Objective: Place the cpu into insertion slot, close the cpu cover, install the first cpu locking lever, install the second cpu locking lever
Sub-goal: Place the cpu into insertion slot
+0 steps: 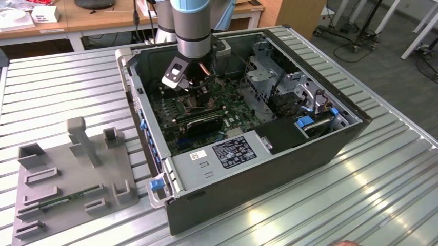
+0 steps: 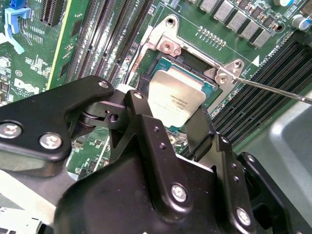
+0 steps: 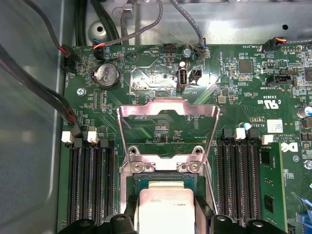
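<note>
fixture tray (image 1: 68,174): grey, with upright posts and shallow pockets; lies on the ribbed metal worktop (image 1: 383,195) at the exterior view's left.
computer case (image 1: 274,169): dark tower laid on its side, open face up, just beside the tray in the middle of the exterior view.
arm (image 1: 195,25): reaches down from above into the case, over the green motherboard (image 1: 171,110).
end effector (image 2: 170,114): black fingers (image 2: 141,122) clamped on the cpu (image 2: 176,100), one on each of two opposite edges.
cpu: silvery face up, held right at the insertion slot (image 3: 165,184); whether it is fully seated cannot be told.
insertion slot: sits between two banks of black memory slots (image 3: 90,185).
cpu cover (image 3: 168,109): swung open on its hinge at the slot's edge, the board visible through its cut-out.
locking lever (image 2: 273,90): thin metal rod, unlatched, angling away from a corner of the slot.
metal drive cage (image 1: 263,77): inside the case, toward the exterior view's right.
</note>
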